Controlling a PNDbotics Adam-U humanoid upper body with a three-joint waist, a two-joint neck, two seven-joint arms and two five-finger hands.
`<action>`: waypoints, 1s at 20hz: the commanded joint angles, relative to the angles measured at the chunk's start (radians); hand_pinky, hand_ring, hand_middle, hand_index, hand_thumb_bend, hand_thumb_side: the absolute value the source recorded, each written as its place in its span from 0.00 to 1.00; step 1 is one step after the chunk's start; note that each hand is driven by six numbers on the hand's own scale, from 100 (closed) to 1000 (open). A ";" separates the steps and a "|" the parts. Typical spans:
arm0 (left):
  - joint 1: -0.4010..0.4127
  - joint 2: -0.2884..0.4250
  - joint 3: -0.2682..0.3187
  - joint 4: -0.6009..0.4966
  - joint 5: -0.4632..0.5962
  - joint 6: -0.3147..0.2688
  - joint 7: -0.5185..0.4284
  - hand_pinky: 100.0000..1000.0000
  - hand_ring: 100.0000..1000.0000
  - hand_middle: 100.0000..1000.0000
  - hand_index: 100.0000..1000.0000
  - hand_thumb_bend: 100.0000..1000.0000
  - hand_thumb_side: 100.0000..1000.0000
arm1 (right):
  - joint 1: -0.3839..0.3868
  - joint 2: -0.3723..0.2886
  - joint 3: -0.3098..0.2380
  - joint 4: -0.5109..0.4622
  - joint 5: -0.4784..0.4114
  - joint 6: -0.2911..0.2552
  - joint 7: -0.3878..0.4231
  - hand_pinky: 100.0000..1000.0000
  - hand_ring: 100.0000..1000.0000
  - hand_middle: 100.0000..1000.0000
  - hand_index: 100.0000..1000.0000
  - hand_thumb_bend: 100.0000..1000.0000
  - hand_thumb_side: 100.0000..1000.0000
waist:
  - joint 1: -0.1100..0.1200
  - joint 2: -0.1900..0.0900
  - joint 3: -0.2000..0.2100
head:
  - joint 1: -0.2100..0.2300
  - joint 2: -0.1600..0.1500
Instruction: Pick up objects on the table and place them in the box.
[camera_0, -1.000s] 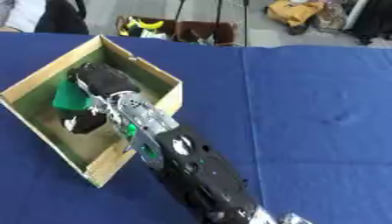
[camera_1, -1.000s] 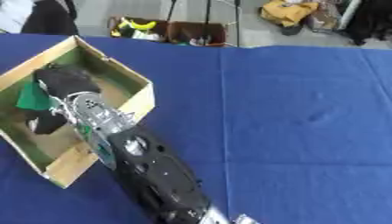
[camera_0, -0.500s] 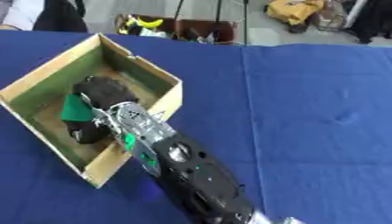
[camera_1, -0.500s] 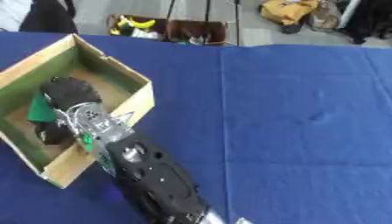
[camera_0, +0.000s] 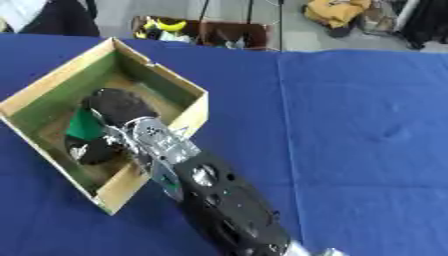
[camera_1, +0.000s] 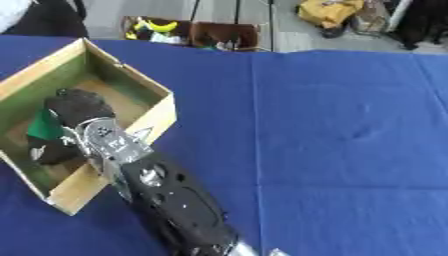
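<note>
An open cardboard box (camera_0: 54, 75) lies askew at the left of the blue table. My right arm comes up from the bottom edge and reaches into it. The black right hand (camera_0: 115, 105) is low inside the box, fingers curled over a green object (camera_0: 84, 126). Below the green piece shows a dark shape with a white mark (camera_0: 87, 150); I cannot tell whether it belongs to the hand or is a separate item. The silver wrist (camera_0: 153, 142) crosses the box's near right wall. The left hand shows in no view.
Blue cloth (camera_0: 367, 150) covers the table to the right of the box, with a small dent (camera_0: 389, 132). Past the far edge, on the floor, are crates with yellow items (camera_0: 166, 25) and a yellow bag (camera_0: 337, 10).
The right hand has slid toward the near side of the box, and the green object has moved with it. The box has stayed where it was.
</note>
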 joint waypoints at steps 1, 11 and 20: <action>-0.002 0.005 0.003 -0.014 0.000 -0.001 -0.004 0.15 0.54 0.59 0.84 0.00 0.87 | -0.022 0.002 0.000 -0.034 0.005 -0.004 0.004 0.79 0.90 0.81 0.89 0.46 0.68 | 0.009 -0.019 0.001 | -0.002 -0.014; 0.000 0.004 0.006 -0.015 -0.001 -0.001 -0.003 0.15 0.54 0.59 0.84 0.00 0.87 | -0.026 -0.032 0.001 -0.109 0.013 0.008 -0.032 0.79 0.91 0.81 0.89 0.54 0.68 | 0.015 -0.023 -0.011 | 0.005 -0.009; 0.013 0.004 0.019 -0.015 -0.006 0.000 0.011 0.15 0.54 0.59 0.83 0.00 0.87 | -0.039 -0.165 -0.026 -0.339 -0.122 -0.011 -0.059 0.77 0.88 0.80 0.88 0.49 0.66 | 0.026 -0.039 -0.051 | 0.046 0.030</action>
